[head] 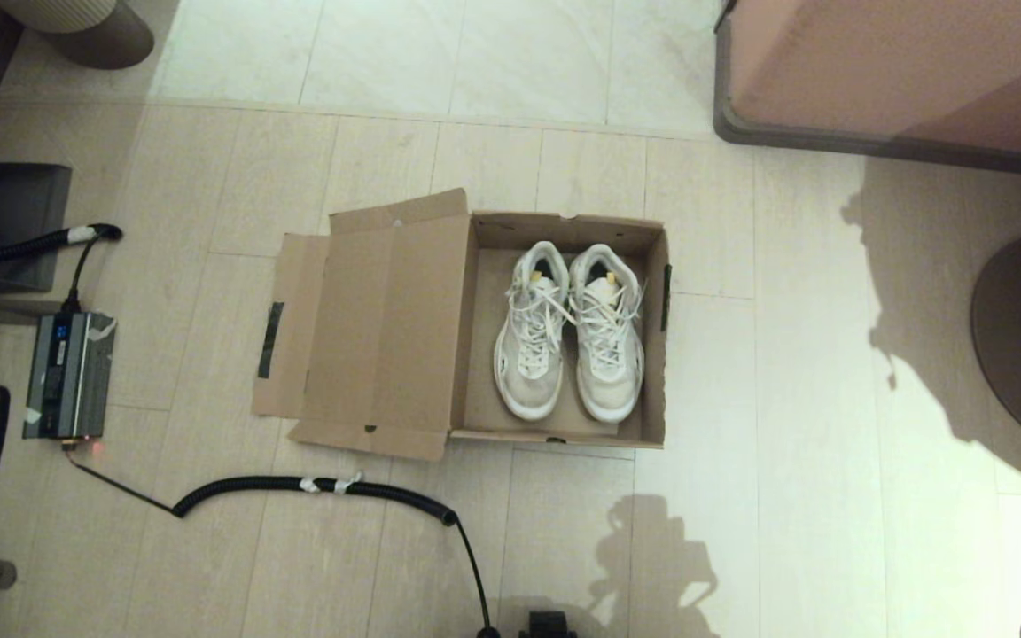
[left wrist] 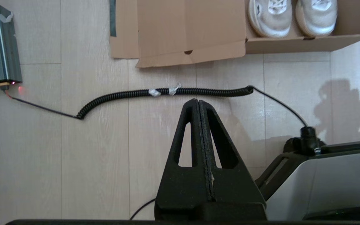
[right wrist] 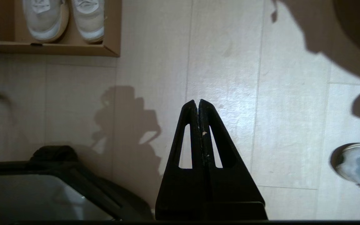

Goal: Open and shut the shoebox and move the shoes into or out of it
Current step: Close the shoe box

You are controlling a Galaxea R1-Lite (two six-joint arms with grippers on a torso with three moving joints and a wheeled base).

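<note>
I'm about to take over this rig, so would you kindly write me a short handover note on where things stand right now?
Left gripper: shut, empty, hanging over the bare floor short of the box, near the coiled black cable.
Right gripper: shut, empty, over bare floor off the box's near right corner.
The shoebox sits on the floor ahead, its lid folded flat out to the robot's left.
The shoes stand side by side inside, toes toward the robot.
Done: box is open. Left: either lift the shoes out or close the lid; neither arm has started.
</note>
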